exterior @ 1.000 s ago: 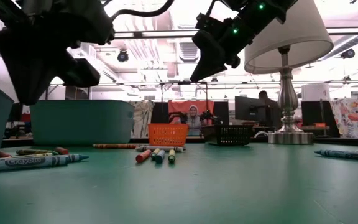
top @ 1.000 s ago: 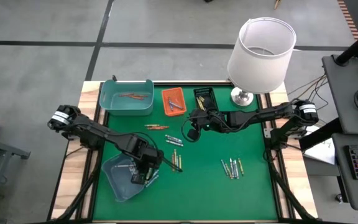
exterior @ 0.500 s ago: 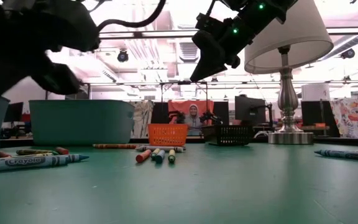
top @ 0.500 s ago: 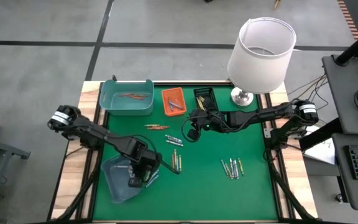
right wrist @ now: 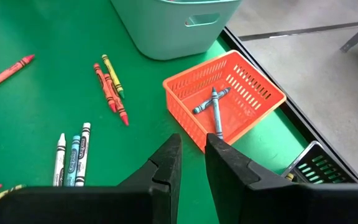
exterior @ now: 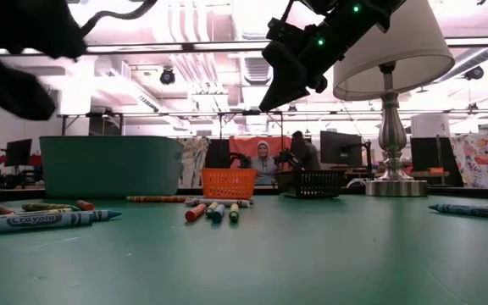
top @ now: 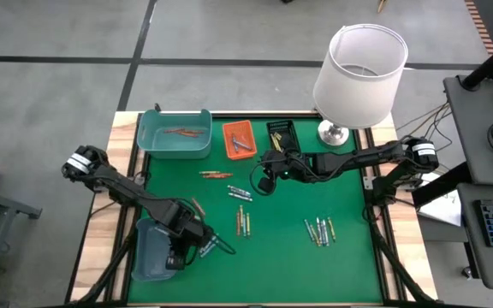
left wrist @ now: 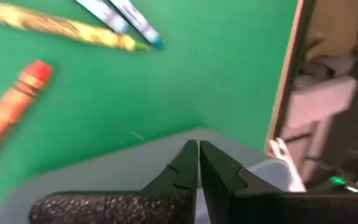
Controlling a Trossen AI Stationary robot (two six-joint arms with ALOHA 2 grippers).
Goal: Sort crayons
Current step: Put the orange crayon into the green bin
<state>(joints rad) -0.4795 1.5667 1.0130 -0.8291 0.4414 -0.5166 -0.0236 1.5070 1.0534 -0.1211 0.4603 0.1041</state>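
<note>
Green worktop (top: pixel 281 248) carries your scattered thin wax crayons (top: pixel 319 229); left claw (left wrist: pixel 197 163) hangs closed and empty over the grey-blue tub (top: pixel 148 252), right claw (right wrist: pixel 191 155) slightly parted, empty.

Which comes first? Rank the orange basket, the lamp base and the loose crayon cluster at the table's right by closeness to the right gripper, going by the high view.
From the right gripper:
1. Orange basket, just beyond it toward the back edge.
2. Lamp base, at the back right corner.
3. Crayon cluster, front right on the green mat.
Items 2 and 3 are nearly tied; that order is uncertain.
</note>
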